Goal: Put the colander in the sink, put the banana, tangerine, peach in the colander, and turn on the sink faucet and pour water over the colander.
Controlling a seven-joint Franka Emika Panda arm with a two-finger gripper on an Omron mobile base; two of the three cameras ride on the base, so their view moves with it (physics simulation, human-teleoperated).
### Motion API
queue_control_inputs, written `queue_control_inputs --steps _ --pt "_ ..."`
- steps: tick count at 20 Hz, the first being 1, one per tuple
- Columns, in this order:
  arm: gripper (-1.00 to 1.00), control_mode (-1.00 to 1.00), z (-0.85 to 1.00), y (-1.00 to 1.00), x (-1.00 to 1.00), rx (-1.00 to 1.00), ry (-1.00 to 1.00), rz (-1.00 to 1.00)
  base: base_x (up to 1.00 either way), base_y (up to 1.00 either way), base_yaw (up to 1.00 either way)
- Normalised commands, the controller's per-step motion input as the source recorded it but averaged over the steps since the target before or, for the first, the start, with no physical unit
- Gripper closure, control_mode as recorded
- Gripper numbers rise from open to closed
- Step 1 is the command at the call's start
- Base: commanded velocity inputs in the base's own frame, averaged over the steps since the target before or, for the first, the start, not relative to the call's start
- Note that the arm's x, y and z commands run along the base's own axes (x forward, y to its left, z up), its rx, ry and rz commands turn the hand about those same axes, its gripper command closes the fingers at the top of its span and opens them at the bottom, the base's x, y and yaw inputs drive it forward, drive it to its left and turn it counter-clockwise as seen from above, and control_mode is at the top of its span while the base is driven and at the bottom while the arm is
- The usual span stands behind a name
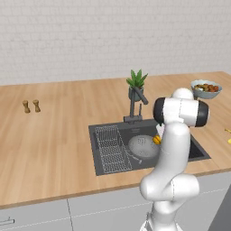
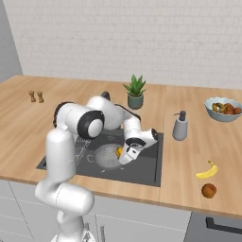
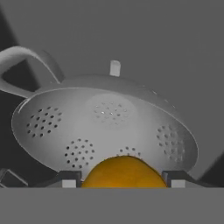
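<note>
Your pincer [image 3: 119, 183] pinches the tangerine [image 3: 124, 172] just over the colander [image 3: 105, 127] rim, ready to drop. The banana [image 2: 207, 171] and peach [image 2: 209, 190] wait on the desk [image 2: 189, 156], at four o'clock from the sink [image 2: 146, 171].

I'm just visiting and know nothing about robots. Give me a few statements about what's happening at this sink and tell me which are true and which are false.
1. The colander sits inside the sink. True.
2. The hand holds the tangerine over the colander. True: the hand view shows the orange ball between the two fingers, above the perforated bowl.
3. The banana is already in the colander. False: it lies on the counter right of the sink.
4. The peach lies on the counter near the banana. True.
5. Water is running from the sink faucet. False: no water is visible.
6. The potted plant stands inside the sink. False: it stands on the counter behind it.
</note>
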Motion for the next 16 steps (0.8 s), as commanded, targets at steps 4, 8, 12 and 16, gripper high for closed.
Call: queue_control_inputs --steps 4,8,12,16 --pt "1.0 -1.0 -0.3 0.35 0.02 0.0 -0.02 0.0 0.0 0.0 0.0" --pt "1.0 -1.0 -0.38 0.29 0.38 0.0 0.0 0.0 0.0 0.0 0.0" --pt "1.0 -1.0 -0.39 0.22 0.46 0.0 0.0 0.0 0.0 0.0 0.0" --pt "1.0 -1.0 -0.55 0.2 0.38 -0.04 0.0 0.0 0.0 0.0 0.0"
